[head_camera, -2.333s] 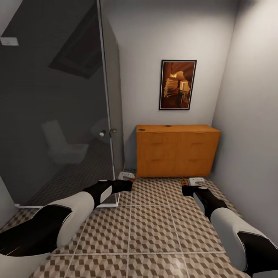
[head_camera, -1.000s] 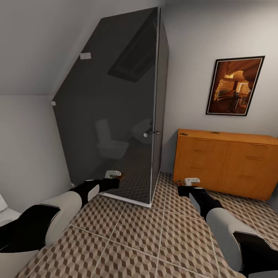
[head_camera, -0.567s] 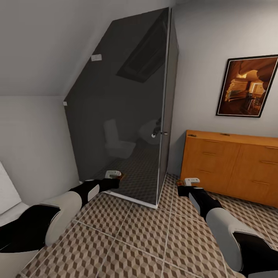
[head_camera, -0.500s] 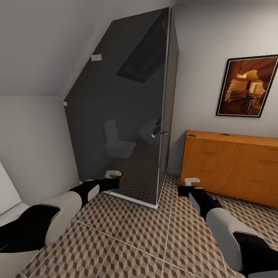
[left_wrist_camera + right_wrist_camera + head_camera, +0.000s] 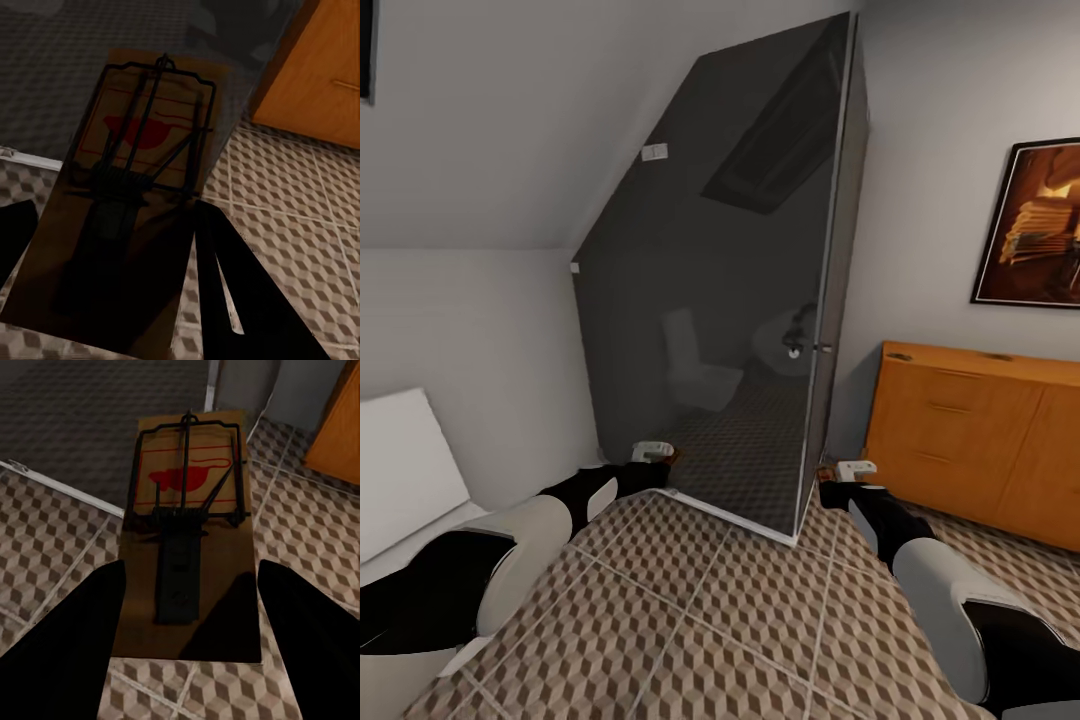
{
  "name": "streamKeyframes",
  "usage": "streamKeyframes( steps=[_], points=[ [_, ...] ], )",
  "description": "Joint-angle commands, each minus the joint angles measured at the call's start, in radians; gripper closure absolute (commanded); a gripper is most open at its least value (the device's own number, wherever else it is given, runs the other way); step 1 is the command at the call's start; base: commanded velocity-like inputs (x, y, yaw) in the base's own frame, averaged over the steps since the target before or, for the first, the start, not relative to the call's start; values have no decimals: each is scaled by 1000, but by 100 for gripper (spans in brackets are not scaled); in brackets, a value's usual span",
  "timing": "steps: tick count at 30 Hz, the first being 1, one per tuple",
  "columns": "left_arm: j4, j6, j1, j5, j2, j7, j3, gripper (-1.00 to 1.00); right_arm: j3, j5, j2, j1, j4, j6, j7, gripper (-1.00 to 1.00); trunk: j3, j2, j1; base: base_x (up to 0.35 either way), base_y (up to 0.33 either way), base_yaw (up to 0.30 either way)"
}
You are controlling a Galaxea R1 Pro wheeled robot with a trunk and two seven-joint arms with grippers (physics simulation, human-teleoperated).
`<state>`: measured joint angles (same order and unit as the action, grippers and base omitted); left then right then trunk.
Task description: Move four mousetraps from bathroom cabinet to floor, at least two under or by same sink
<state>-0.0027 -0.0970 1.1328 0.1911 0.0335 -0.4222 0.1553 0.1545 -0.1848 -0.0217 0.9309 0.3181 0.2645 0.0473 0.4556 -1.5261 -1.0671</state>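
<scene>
Head view: both arms reach forward over the bathroom floor (image 5: 710,620), tiled in a brown, beige and white cube pattern. The left gripper (image 5: 652,455) sits in front of the lower edge of a dark glass shower enclosure (image 5: 740,300). The right gripper (image 5: 852,470) is just off the enclosure's near corner, between it and the cabinet (image 5: 970,440).

Left wrist view: a mousetrap (image 5: 131,202), a brown board with black wire parts and a red mark, is pinched in the jaws. One dark finger (image 5: 247,300) lies along one edge of the board; the other shows as a dark shape at the opposite edge. The board is carried above the floor tiles, with the base rail of the enclosure and the orange-brown cabinet behind it.

Right wrist view: a second mousetrap (image 5: 187,532) of the same make is pinched between the two dark fingers (image 5: 67,652), one at each long edge. It is likewise held above the tiles, by the enclosure's corner post.

The cabinet stands against the far wall at the head view's right, drawer fronts shut. Small dark items lie on its top, too small to identify. A framed picture (image 5: 1030,225) hangs above it. The glass reflects a faint toilet shape. A white toilet (image 5: 400,470) shows at the left edge.
</scene>
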Motion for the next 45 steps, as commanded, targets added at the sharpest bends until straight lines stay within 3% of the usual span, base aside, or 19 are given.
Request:
streamKeyframes(
  steps=[1, 24, 37, 45],
  points=[
    [0, -4, 1, 7, 0, -1, 7, 100, 8, -10, 1, 0, 2, 6, 5, 100, 1, -1, 0, 0, 0, 297],
    [0, -3, 1, 7, -6, 0, 7, 100, 8, -10, 1, 0, 2, 5, 5, 100, 1, -1, 0, 0, 0, 300],
    [1, -4, 1, 10, -5, -1, 7, 100, 8, -9, 15, 0, 2, 6, 5, 100, 1, -1, 0, 0, 0, 300],
    [0, -4, 1, 43, -5, -1, 7, 100, 8, -11, 38, 0, -9, 6, 4, 100, 1, -1, 0, 0, 0, 300]
  ],
)
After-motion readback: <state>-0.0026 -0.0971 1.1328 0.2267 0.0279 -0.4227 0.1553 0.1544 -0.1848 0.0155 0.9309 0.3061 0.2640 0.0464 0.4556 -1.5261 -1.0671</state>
